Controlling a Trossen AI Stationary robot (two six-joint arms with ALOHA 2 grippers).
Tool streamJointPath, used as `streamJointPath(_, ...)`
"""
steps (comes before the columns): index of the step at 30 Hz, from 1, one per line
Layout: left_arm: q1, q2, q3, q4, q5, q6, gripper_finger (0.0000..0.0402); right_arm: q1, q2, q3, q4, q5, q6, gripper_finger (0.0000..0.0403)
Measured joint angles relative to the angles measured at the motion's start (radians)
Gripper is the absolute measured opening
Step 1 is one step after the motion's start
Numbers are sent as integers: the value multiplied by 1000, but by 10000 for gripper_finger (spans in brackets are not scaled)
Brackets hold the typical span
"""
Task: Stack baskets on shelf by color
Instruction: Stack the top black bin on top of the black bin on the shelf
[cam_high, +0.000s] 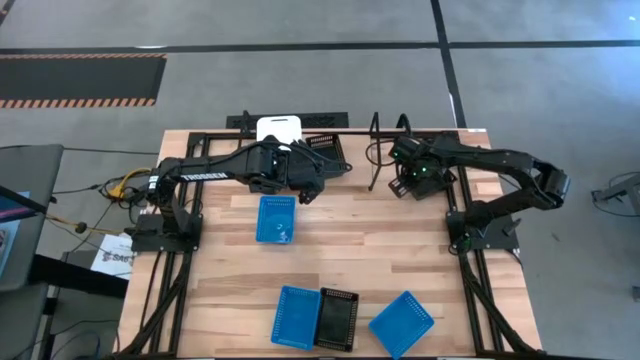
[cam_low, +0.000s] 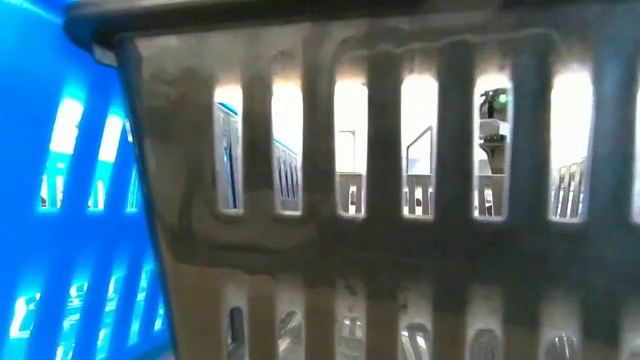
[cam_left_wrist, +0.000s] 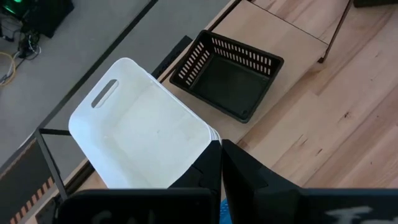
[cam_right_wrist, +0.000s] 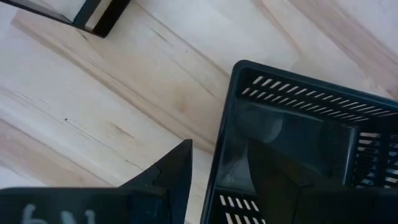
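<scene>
**Both arms at the rack, blue baskets still waiting**

The left gripper (cam_left_wrist: 221, 163), fingers shut and empty, hovers near a white plastic basket with a slot handle (cam_left_wrist: 142, 129) at the far edge of the wooden table (cam_high: 420, 250). A small slotted black basket (cam_left_wrist: 229, 76) sits just beside. The right gripper (cam_right_wrist: 217, 168) stands part open, one finger inside and one outside the wall of another black slotted basket (cam_right_wrist: 298, 137), apparently not clamping it. A blue basket (cam_high: 277, 218) lies mid-table; more wait at the near edge. "TROSSEN" shows faintly on the left arm (cam_high: 200, 172).
</scene>
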Motion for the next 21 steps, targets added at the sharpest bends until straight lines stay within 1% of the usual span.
streamJointPath(6,-1,0,0,0,0,0,0,0,0,0,0,-31,26,176)
streamJointPath(14,-1,0,0,0,0,0,0,-3,0,0,0,-35,49,177)
streamJointPath(18,-1,0,0,0,0,0,0,-15,0,0,0,-94,80,177)
streamJointPath(21,-1,0,0,0,0,0,0,-20,0,0,-4,-110,94,177)
